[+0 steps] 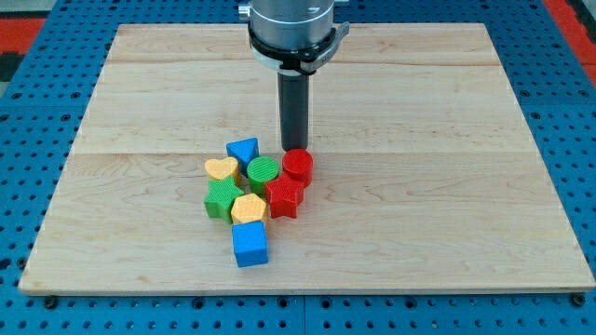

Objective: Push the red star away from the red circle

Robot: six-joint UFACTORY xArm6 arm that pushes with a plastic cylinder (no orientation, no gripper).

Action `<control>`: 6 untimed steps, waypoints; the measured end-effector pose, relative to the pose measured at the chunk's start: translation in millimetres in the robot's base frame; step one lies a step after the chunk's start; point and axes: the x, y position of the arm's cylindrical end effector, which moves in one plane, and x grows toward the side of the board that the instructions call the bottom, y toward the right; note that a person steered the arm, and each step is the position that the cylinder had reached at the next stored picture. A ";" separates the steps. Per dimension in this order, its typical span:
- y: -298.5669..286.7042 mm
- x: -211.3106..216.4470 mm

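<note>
Blue cube [250, 245] nearest view's bottom. Eight blocks, one cluster on wooden board [447, 186]: two blue, two red, two green, two yellow minus none hidden — blue cube, blue triangle [243, 150], yellow heart [221, 169], yellow block [248, 208], green circle [264, 172], green block [221, 197], red circle [298, 166], red star [284, 196]: eight. Red star touches red circle's lower side. My tip [295, 149], bare rod holding nothing, just above red circle; very end partly hidden.

Arm's upper body [291, 23] cut off at top; green star [221, 198] perhaps partly hidden
</note>
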 end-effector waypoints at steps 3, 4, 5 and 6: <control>64.6 18.3; 149.7 110.8; 95.2 167.2; 47.2 145.0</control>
